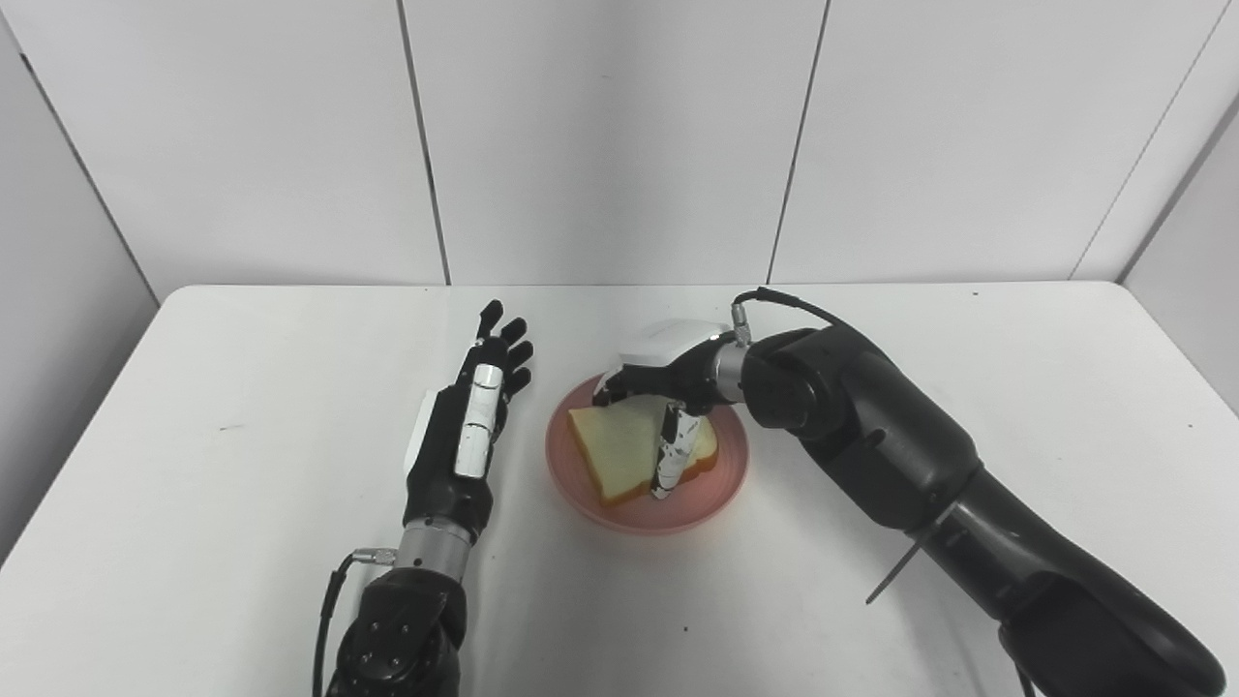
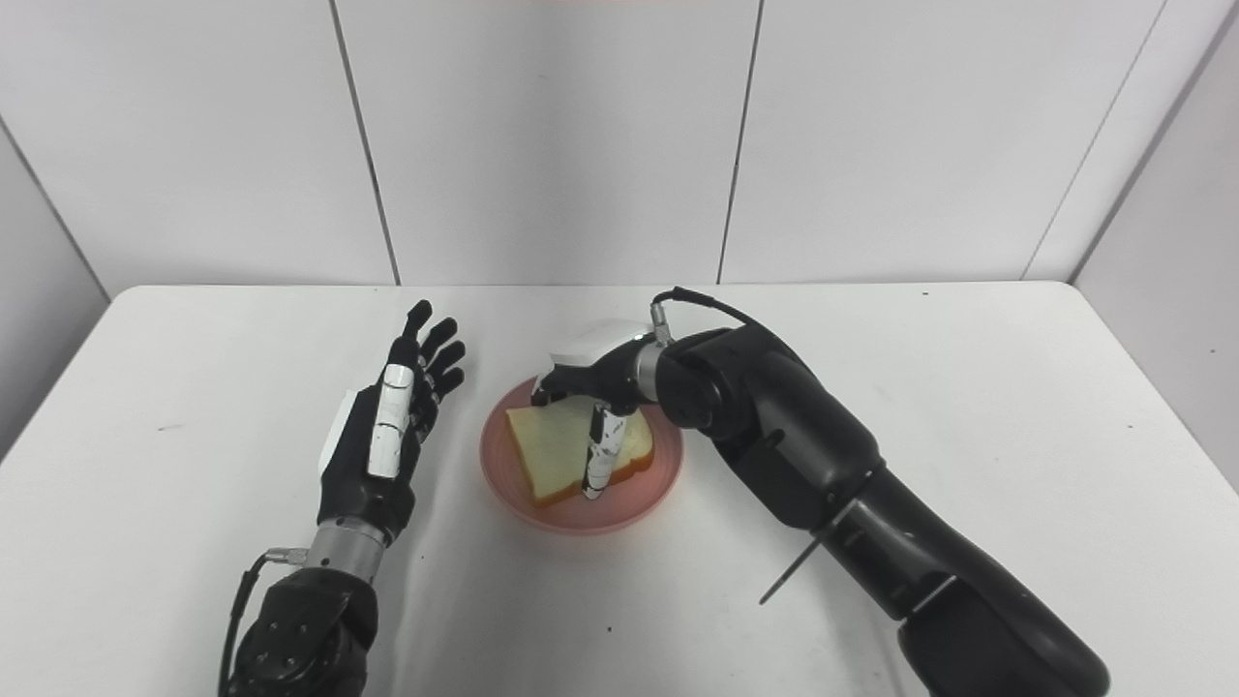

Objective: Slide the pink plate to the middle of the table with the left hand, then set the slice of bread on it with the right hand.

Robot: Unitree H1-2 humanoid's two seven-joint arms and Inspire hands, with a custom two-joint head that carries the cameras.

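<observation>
Left eye view: pink plate sat mid-counter, slice of bread lying flat on it. Right hand hung over bread's far-right part, fingers curled down, one fingertip touching crust; whether it gripped or had released, cannot tell. Likely placing step near done.

Right eye view: left hand rested just left of plate, fingers spread, holding nothing, apart from rim; judged parked clear so right hand had room.

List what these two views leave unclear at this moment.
- Right hand grip: in both views its body covers the far fingers, so whether it grips the bread is unclear.
- Pink plate: far rim hidden by that hand.
- Left hand: palm faces away.
</observation>
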